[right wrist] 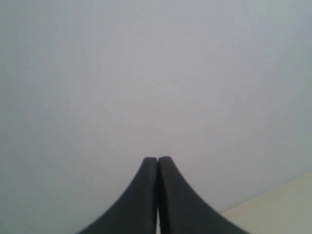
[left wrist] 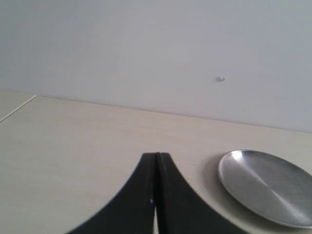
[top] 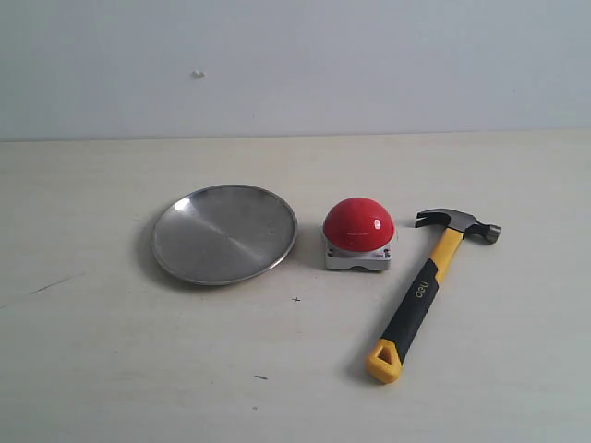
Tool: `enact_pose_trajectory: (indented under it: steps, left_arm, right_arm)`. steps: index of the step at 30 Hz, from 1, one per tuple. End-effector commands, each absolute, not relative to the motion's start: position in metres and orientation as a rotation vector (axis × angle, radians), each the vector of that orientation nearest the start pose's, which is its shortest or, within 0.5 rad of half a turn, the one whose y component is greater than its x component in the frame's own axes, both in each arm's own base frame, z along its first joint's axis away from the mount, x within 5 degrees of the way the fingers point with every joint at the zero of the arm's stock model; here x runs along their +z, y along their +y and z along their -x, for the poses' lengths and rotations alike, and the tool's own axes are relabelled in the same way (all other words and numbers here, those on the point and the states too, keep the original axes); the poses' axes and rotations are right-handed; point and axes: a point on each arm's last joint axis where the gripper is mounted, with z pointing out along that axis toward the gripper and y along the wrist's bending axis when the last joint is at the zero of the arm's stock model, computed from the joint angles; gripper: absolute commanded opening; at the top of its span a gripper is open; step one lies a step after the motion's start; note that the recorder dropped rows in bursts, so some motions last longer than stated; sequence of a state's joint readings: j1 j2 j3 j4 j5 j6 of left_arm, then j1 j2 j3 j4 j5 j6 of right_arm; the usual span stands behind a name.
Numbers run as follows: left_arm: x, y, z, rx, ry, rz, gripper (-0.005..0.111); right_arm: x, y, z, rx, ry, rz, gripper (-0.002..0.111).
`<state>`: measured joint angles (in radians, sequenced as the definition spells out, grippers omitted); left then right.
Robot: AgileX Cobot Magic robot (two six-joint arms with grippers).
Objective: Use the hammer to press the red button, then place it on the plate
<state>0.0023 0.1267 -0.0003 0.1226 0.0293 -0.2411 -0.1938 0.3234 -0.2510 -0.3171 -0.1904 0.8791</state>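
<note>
My left hand (left wrist: 156, 156) and my right hand (right wrist: 157, 159) are each pressed together and hold nothing. The claw hammer (top: 427, 291) lies flat on the pale matte surface (top: 138, 369). Its yellow-and-black handle is bare, I judge easy to grasp. Near its dark steel head sits the glossy red button (top: 358, 224), and beyond that is the shallow plate (top: 224, 233) of brushed metal.

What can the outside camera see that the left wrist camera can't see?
Only the exterior view shows the red button and the hammer lying flat beside it. Only the left wrist view shows the left gripper, its jaws closed together. Both views show the plate, with nothing on it, the table and the wall with a tiny speck.
</note>
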Motion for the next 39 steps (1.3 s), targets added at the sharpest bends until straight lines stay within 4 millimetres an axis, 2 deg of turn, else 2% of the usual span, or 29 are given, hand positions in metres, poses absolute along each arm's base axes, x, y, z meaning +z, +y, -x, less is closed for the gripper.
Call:
enact_pose_trajectory:
  steps: [1,2,3,4,5,6,8,10,13,16,21,26,30,35,37,39]
  left_arm:
    - [0.203,0.000,-0.067,-0.090,1.635,0.104,0.000]
    - [0.203,0.000,-0.067,-0.090,1.635,0.104,0.000]
    - [0.203,0.000,-0.067,-0.090,1.635,0.104,0.000]
    - [0.203,0.000,-0.067,-0.090,1.635,0.104,0.000]
    - [0.203,0.000,-0.067,-0.090,1.635,0.104,0.000]
    - [0.203,0.000,-0.067,-0.090,1.635,0.104,0.000]
    - [0.203,0.000,-0.067,-0.090,1.635,0.104,0.000]
    - [0.203,0.000,-0.067,-0.090,1.635,0.104,0.000]
    - [0.203,0.000,-0.067,-0.090,1.635,0.104,0.000]
    - [0.203,0.000,-0.067,-0.090,1.635,0.104,0.000]
    - [0.203,0.000,-0.067,-0.090,1.635,0.104,0.000]
    - [0.203,0.000,-0.067,-0.090,1.635,0.104,0.000]
    - [0.203,0.000,-0.067,-0.090,1.635,0.104,0.000]
    - [0.203,0.000,-0.067,-0.090,1.635,0.104,0.000]
    - [0.203,0.000,-0.067,-0.090,1.635,0.104,0.000]
    - [0.203,0.000,-0.067,-0.090,1.635,0.104,0.000]
  right_arm:
    - [0.305,0.008,-0.133,0.541,1.500,-0.258,0.005]
    - [0.309,0.012,-0.142,0.581,1.537,-0.220,0.005]
    - [0.308,0.017,-0.164,0.632,1.644,-0.172,0.005]
    - [0.308,0.019,-0.175,0.636,1.698,-0.148,0.005]
    - [0.304,0.022,-0.191,0.619,1.792,-0.120,0.005]
    - [0.302,0.023,-0.199,0.607,1.832,-0.108,0.004]
    - [0.306,0.028,-0.225,0.479,1.915,-0.033,0.002]
    - [0.313,0.027,-0.234,0.442,1.915,-0.089,0.002]
    - [0.320,0.026,-0.245,0.390,1.890,-0.115,0.002]
    - [0.317,0.022,-0.255,0.346,1.895,-0.157,0.002]
    - [0.306,0.007,-0.266,0.122,1.903,-0.183,0.002]
    - [0.314,-0.016,-0.265,-0.109,1.811,-0.345,0.002]
    - [0.319,-0.023,-0.269,-0.301,1.813,-0.262,0.005]
    - [0.318,-0.038,-0.285,-0.646,2.054,-0.199,0.010]
    - [0.314,-0.045,-0.291,-0.804,2.216,-0.198,0.010]
    - [0.306,-0.048,-0.297,-0.881,2.364,-0.230,0.010]
